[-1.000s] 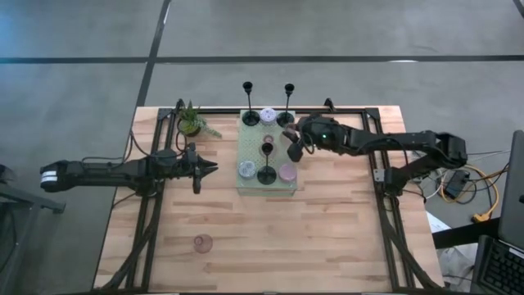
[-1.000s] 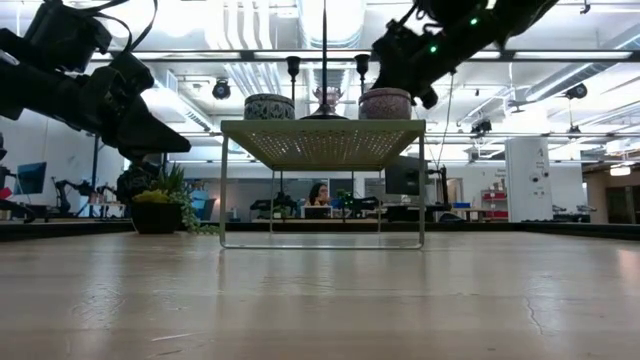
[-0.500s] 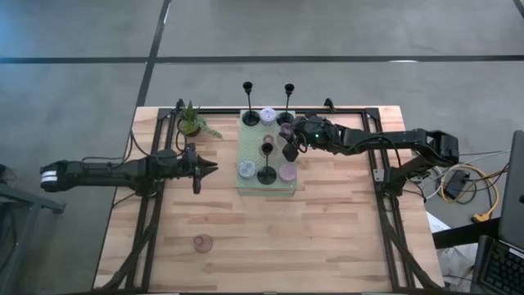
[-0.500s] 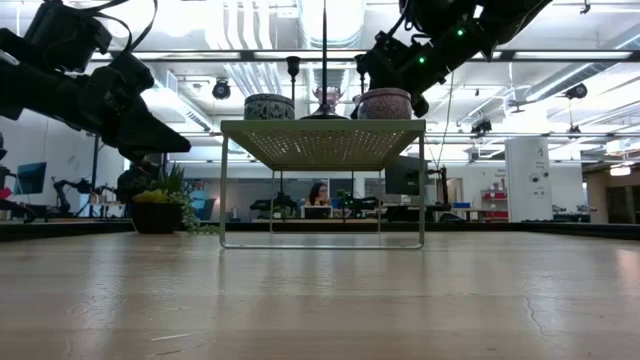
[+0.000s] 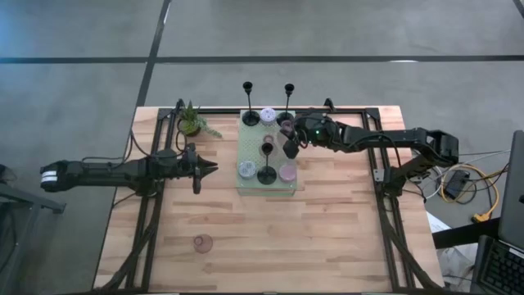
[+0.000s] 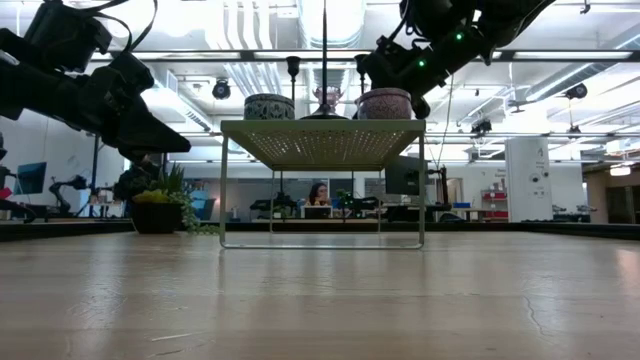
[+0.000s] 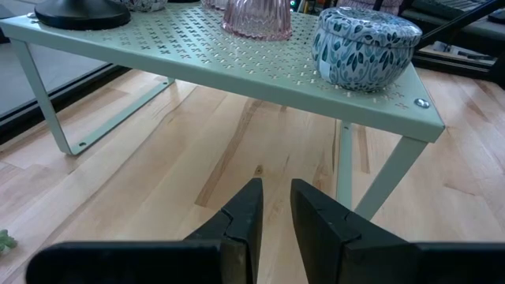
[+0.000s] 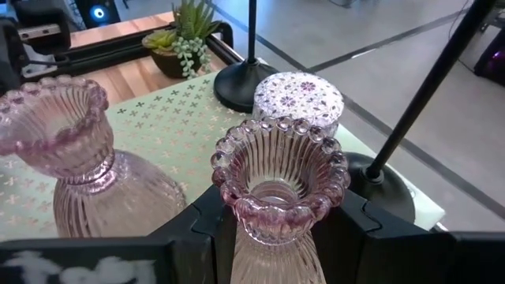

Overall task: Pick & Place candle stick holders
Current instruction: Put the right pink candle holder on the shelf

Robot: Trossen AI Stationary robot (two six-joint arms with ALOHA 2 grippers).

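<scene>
High view: the right gripper (image 5: 291, 144) reaches over the right side of the pale green stand (image 5: 267, 187) in the middle of the wooden table (image 5: 327, 238), and its fingers are clamped on a pink ribbed glass holder (image 8: 276, 193), which the right wrist view shows held upright between the two dark fingers. Beside it in that view stands a second pink glass holder (image 8: 79, 158) on the stand's patterned top, with a white lidded cup (image 8: 298, 98) with a purple pattern and the round base of a black candlestick (image 8: 241, 85) farther off, and a potted plant (image 8: 180, 43) beyond the stand on the table. From above, the stand also carries a tall black candlestick (image 5: 266, 174) near its front edge, a blue-patterned cup (image 5: 246, 169) to its left and a pink cup (image 5: 286, 172) to its right, while two more black candlesticks (image 5: 250, 117) stand along the back edge. A lone pink cup (image 5: 202, 242) sits on the table well apart, toward the front left. The left gripper (image 5: 206, 168) hovers above the table to the left of the stand, its fingers nearly together and gripping nothing, as the left wrist view shows.
</scene>
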